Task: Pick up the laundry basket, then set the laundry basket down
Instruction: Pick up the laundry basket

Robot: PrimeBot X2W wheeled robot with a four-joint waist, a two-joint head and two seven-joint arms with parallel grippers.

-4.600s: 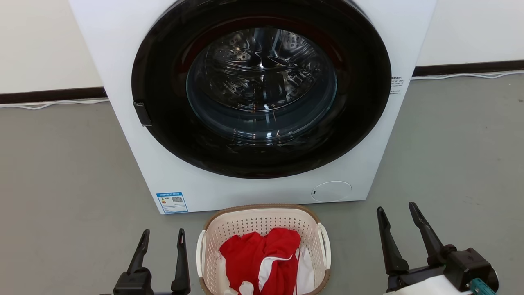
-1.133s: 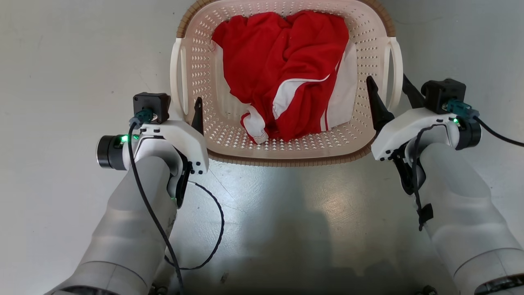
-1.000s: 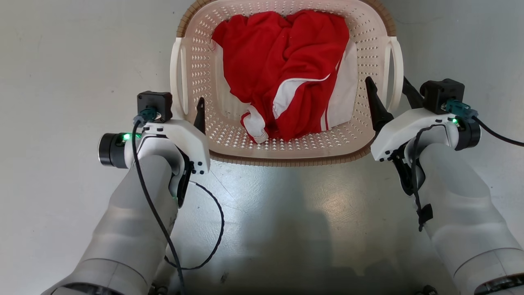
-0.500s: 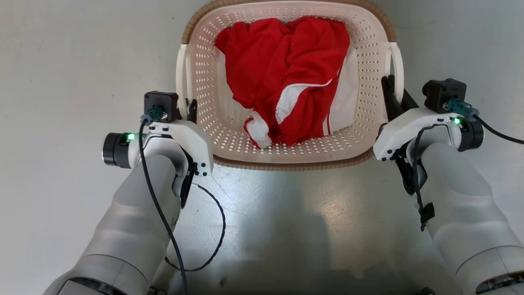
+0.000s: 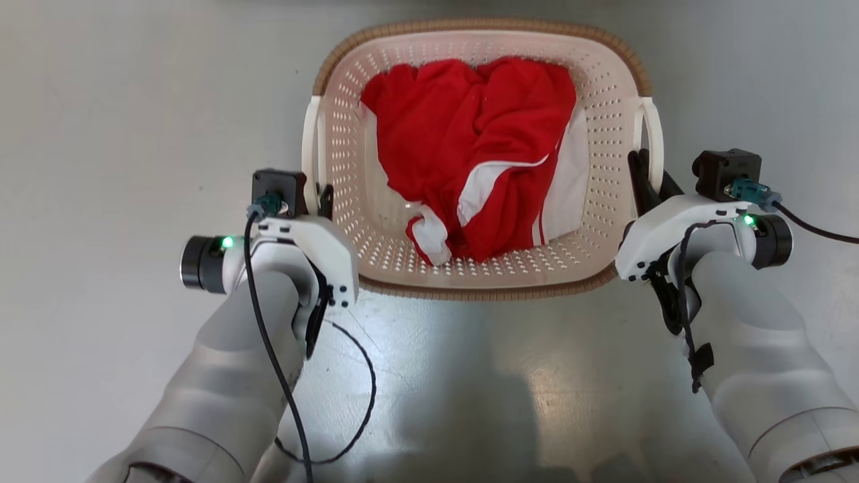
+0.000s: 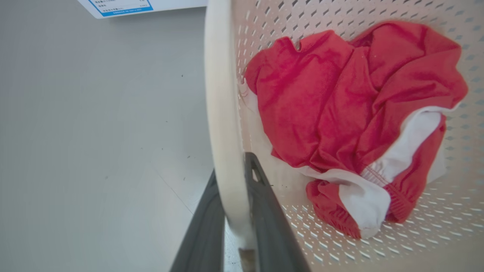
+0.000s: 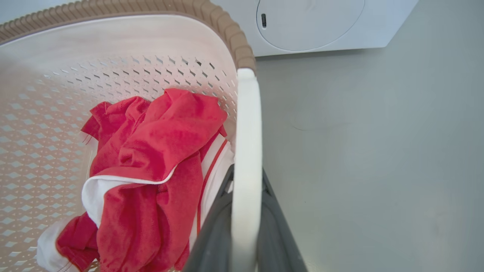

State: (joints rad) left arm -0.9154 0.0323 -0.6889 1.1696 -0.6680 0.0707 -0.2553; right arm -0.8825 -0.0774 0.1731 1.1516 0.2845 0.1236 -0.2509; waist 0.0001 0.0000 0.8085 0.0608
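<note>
Note first what is obscured. In your head view the outer finger of the left gripper (image 6: 231,170) is hidden under its black camera block, and the right gripper (image 7: 245,177) shows just dark finger stubs above its white wrist housing. In both wrist views the fingers are cut off at the bottom edge. The underside of the laundry basket (image 5: 607,87) is out of sight, so you cannot tell whether it rests on the grey floor (image 5: 134,100) or hangs clear of it. The washer (image 7: 321,22) appears as a cropped corner only, and its blue-edged label (image 6: 121,5) is too cut off to read.

Grip: each pair of fingers is clamped on a white side handle, one finger inside and one outside. The left pair is on the left handle (image 6: 221,113) and the right pair is on the right handle (image 7: 247,132).

Position: the basket sits between your two wrists, in front of the washer.

Contents: one crumpled red and white garment (image 5: 470,147) lies on the perforated bottom, bunched in the middle.
</note>
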